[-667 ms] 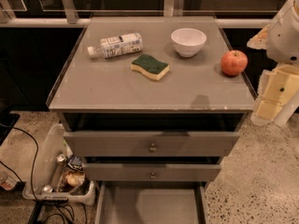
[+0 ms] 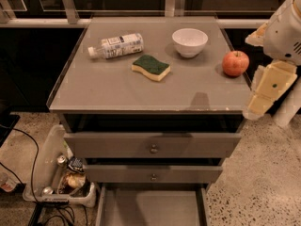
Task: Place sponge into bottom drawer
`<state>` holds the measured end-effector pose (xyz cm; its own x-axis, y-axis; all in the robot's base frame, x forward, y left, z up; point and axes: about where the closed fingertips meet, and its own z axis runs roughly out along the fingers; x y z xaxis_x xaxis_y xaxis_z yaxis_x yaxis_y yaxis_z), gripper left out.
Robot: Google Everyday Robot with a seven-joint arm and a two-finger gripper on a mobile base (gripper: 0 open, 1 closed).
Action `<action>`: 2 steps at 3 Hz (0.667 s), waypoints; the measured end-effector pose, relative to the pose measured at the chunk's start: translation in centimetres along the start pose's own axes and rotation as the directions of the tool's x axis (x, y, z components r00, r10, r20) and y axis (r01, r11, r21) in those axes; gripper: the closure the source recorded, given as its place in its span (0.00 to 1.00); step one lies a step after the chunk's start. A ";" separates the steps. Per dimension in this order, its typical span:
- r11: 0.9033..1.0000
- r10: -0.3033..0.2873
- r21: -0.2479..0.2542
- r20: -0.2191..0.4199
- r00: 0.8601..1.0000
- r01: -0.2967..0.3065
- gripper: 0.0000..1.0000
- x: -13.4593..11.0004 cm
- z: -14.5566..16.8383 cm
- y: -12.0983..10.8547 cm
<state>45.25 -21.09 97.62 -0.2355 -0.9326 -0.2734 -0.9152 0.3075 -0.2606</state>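
The sponge (image 2: 151, 67), yellow foam with a green top, lies flat in the middle of the grey cabinet top (image 2: 108, 91). The bottom drawer (image 2: 150, 206) is pulled out at the lower edge of the view, and the part of its floor that shows is bare. My gripper (image 2: 269, 116) hangs off the cabinet's right edge, just right of and below an apple. Its cream fingers (image 2: 263, 91) point down and to the left, apart from each other, with nothing between them. It is well to the right of the sponge.
On the top stand a lying plastic bottle (image 2: 116, 45), a white bowl (image 2: 189, 42) and a red apple (image 2: 235, 63). Two upper drawers with round knobs (image 2: 153, 149) are partly pulled out. A bin of cans (image 2: 66, 175) and cables sit on the floor at the left.
The gripper has shifted slightly to the left, closer to the cabinet's right edge. Nothing on the cabinet top has moved.
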 end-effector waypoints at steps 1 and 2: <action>0.998 0.063 0.020 0.144 0.988 -0.067 0.00 -1.9 0.7 -2.3; 0.993 0.110 0.010 0.318 0.942 -0.119 0.00 -5.2 0.7 -4.1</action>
<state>50.49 -17.34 99.46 -0.2182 -0.7844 -0.5805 -0.8774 0.4182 -0.2352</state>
